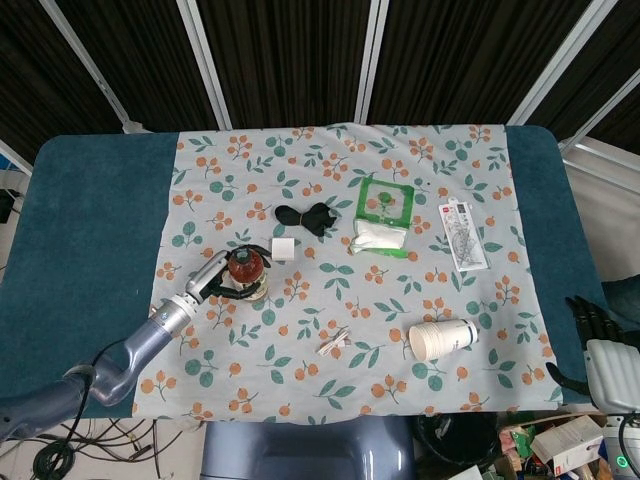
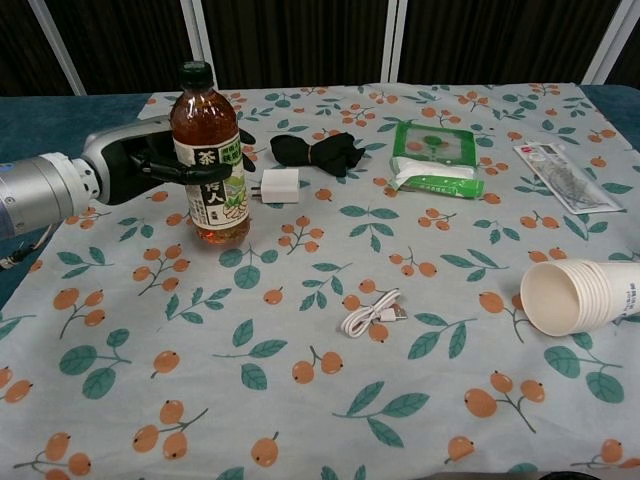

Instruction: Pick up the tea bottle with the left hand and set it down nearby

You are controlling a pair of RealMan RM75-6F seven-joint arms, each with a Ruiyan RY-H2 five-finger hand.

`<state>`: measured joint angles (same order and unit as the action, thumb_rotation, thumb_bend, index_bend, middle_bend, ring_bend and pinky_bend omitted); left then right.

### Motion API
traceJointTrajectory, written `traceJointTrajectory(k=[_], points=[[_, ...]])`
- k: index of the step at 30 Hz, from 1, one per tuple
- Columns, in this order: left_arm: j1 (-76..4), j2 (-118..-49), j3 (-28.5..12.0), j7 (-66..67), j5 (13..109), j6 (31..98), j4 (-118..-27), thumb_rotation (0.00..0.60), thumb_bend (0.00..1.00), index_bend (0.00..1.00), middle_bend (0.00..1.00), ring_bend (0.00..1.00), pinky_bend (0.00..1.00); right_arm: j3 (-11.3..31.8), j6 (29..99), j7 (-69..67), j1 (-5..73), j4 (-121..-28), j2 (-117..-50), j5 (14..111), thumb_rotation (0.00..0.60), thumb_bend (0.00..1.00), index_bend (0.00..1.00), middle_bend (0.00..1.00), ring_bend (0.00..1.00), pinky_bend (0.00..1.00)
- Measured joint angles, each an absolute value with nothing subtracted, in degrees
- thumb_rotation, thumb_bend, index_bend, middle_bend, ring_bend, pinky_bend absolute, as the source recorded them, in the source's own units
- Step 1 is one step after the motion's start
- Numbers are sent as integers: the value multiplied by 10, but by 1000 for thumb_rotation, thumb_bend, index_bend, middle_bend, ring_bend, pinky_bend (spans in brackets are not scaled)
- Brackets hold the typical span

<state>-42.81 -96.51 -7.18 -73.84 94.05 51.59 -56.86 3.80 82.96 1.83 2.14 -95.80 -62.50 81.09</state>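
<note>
The tea bottle (image 2: 208, 158) is amber with a dark cap and a green and white label. It stands upright on the floral cloth (image 2: 330, 300) at the left, its base on or just at the cloth. My left hand (image 2: 140, 165) holds it around the middle, fingers wrapped over the label. From above, the tea bottle (image 1: 246, 270) shows cap-up with the left hand (image 1: 215, 283) beside it. My right hand (image 1: 592, 322) hangs off the table's right edge, apart from everything; its fingers are spread open.
A white charger (image 2: 279, 186) lies just right of the bottle, a black cloth bundle (image 2: 318, 152) behind it. A green wipes pack (image 2: 432, 158), a white cable (image 2: 372, 313), a tipped stack of paper cups (image 2: 575, 296) and a flat packet (image 2: 563, 175) lie further right.
</note>
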Motion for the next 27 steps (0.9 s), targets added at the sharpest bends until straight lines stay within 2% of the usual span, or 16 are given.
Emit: traceJointTrajectory(k=[12,14,16,19,20,23,27], points=[[-440,-1043,-54,-724,932,549,-470,600,536,257,318,263,554,39,828,17,21,-957,-625,809,600,126,0,45,60,151],[-441,-1050,-52,-728,930,558,-462,600,489,238,297,239,528,39,828,17,22,-957,-625,809,600,126,0,45,60,151],[-441,-1054,-51,-731,929,565,-455,600,367,183,225,177,470,39,828,16,22,-957,-625,809,600,126,0,45,60,151],[-442,-1057,-43,-742,930,570,-449,600,149,50,72,57,357,39,827,15,22,-956,-625,808,600,126,0,45,60,151],[-443,-1055,-39,-748,931,567,-448,600,113,17,35,27,325,39,827,14,22,-956,-625,808,600,126,0,45,60,151],[-447,-1045,-27,-764,933,554,-453,600,100,0,0,0,276,40,828,13,22,-956,-625,809,600,126,0,45,60,151],[-453,-1023,-9,-775,936,534,-464,600,97,0,0,0,187,39,828,13,22,-956,-625,809,600,125,0,45,60,151]])
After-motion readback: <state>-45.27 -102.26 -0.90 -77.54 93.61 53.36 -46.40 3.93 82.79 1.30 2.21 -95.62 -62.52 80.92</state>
